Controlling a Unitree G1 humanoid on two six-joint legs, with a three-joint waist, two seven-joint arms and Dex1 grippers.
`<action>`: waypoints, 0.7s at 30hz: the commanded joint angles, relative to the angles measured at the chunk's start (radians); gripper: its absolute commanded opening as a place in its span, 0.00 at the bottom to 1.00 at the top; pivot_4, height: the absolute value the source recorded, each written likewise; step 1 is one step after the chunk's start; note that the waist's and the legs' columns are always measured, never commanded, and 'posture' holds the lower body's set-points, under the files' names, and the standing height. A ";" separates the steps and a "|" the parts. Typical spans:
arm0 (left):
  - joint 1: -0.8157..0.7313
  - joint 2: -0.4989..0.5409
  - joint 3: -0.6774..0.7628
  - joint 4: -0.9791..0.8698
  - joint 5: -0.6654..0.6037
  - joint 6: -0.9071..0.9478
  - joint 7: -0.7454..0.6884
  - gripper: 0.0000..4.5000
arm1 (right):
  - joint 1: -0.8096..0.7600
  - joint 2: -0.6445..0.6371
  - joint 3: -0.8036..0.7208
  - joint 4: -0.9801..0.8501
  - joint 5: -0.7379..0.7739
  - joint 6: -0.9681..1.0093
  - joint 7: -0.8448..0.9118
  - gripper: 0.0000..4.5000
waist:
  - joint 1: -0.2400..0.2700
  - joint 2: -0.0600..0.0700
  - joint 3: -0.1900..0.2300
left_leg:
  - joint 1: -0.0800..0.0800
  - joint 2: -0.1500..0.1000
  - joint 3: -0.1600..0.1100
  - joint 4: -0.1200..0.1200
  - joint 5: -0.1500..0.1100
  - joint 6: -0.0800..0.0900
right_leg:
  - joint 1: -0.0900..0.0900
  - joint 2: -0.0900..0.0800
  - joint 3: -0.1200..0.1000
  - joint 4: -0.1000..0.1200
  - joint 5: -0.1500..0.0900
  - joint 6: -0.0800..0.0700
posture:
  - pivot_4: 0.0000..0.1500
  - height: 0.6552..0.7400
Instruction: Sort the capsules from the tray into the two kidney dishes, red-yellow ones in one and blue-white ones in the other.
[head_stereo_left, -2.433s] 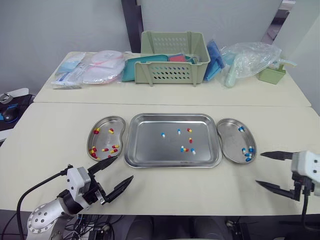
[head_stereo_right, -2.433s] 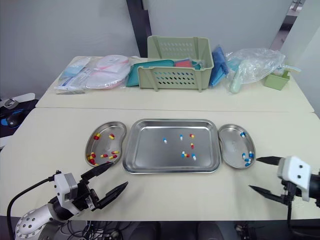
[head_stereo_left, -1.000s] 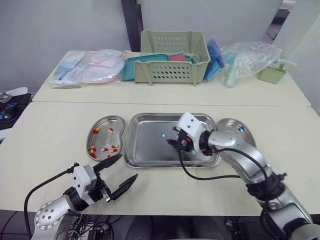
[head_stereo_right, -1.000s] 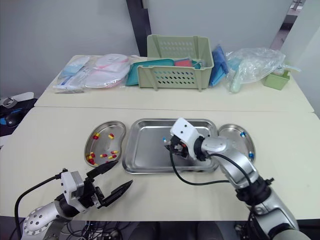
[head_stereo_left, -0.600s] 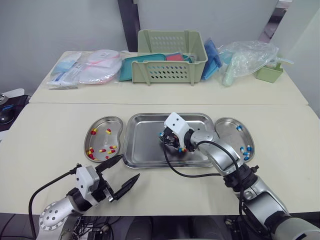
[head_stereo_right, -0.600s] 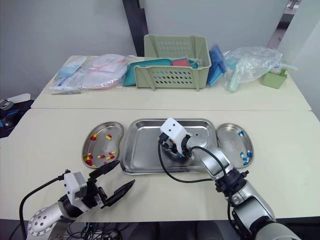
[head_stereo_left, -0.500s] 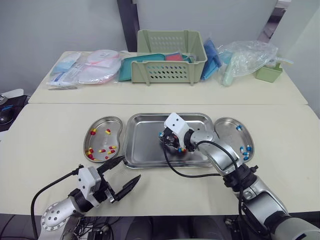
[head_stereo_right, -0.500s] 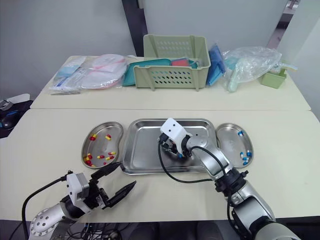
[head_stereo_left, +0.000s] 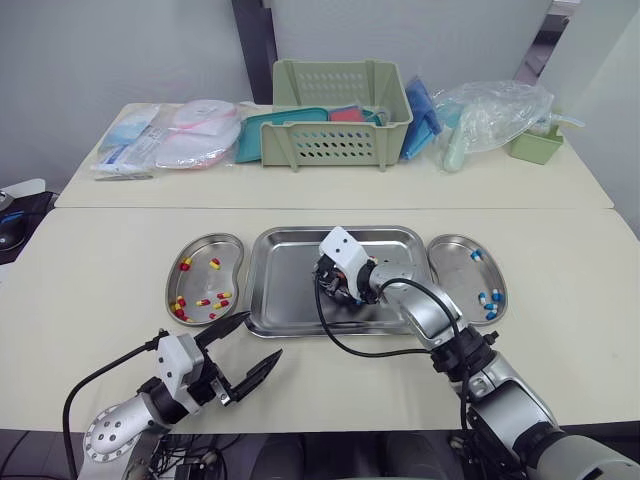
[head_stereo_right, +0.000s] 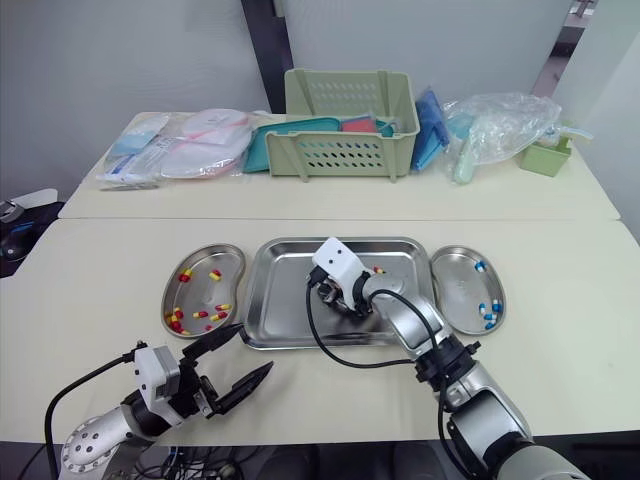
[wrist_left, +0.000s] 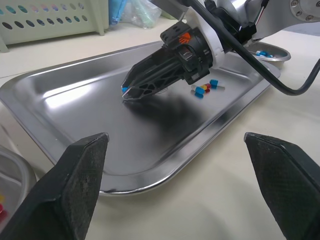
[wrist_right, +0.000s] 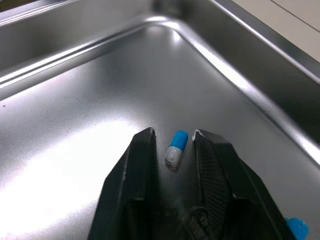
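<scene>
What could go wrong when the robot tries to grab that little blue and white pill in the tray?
The right tool has its fingers on either side of the blue-white capsule, not yet squeezing. On the shiny tray, the capsule might squirt out sideways as they close. It could also slip and drop on the way to the right dish, where the other blue-white capsules lie.

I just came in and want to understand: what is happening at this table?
The robot is sorting capsules. Its right gripper is down in the tray, fingers either side of a blue-white capsule. The left gripper hangs open. The left dish holds red-yellow ones, the right dish blue-white ones.
</scene>
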 joint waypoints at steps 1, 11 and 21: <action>0.000 0.001 -0.001 -0.010 0.004 -0.021 0.006 1.00 | -0.004 0.003 -0.003 -0.009 -0.002 0.006 0.019 0.04 | 0.000 0.000 0.000 | 0.000 0.000 0.000 0.000 0.000 0.000 | 0.000 0.000 0.000 0.000 0.000 0.000 | 1.00 1.00; -0.003 -0.004 -0.004 -0.010 0.009 -0.028 0.016 1.00 | 0.019 -0.025 -0.030 -0.109 0.031 -0.035 0.096 0.00 | 0.001 0.000 0.000 | 0.000 0.000 0.000 0.000 0.000 0.000 | 0.000 0.000 0.000 0.000 0.000 0.000 | 1.00 1.00; -0.040 0.018 -0.020 -0.008 -0.008 -0.025 -0.014 1.00 | 0.169 -0.307 -0.227 -0.535 0.189 0.067 0.238 0.00 | 0.008 0.001 0.000 | -0.003 0.000 0.000 0.000 0.000 0.000 | 0.000 0.000 0.000 -0.001 0.000 0.000 | 1.00 1.00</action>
